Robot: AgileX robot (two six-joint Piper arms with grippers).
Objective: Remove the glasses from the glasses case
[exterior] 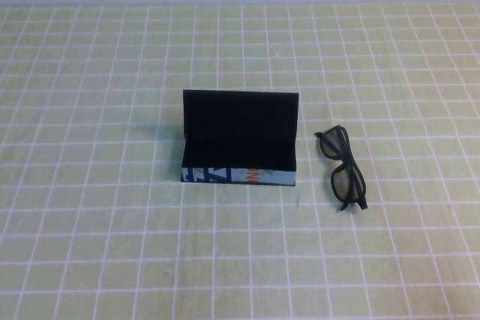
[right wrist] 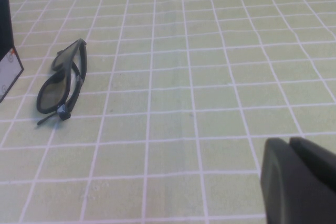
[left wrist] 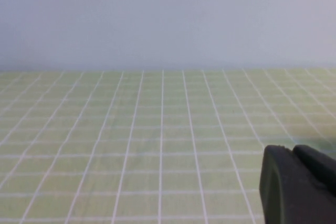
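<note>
Currently the glasses case (exterior: pixel 240 140) sits mid-table on the green checked tablecloth (exterior: pixel 90 245), lid swung up and standing roughly vertical at the back, black interior exposed, pale blue printed strip facing the robot. The glasses (exterior: pixel 343 168) are out of the case, lying folded on the cloth just to the case's right, apart from it, not touching. Frame runs roughly front-to-back in the high view, lenses roughly flat. Neither arm shows in the high view. Left gripper (left wrist: pixel 299 184): only a dark finger mass at the corner of the left wrist view, above bare cloth with the pale wall (left wrist: pixel 168 19) behind. The two black parts sit right against each other with only a thin seam between them, and the tips are in frame, so that claw is closed. Nothing visible in it or touching it. Right gripper (right wrist: pixel 299 179): same story in the right wrist view, dark finger mass at the frame corner, tips in view, closed together. It holds nothing visible and hangs over open cloth, well apart from the glasses (right wrist: pixel 63 83), which lie farther out next to the case's end corner (right wrist: pixel 8 51). Glasses touch only the cloth.
</note>
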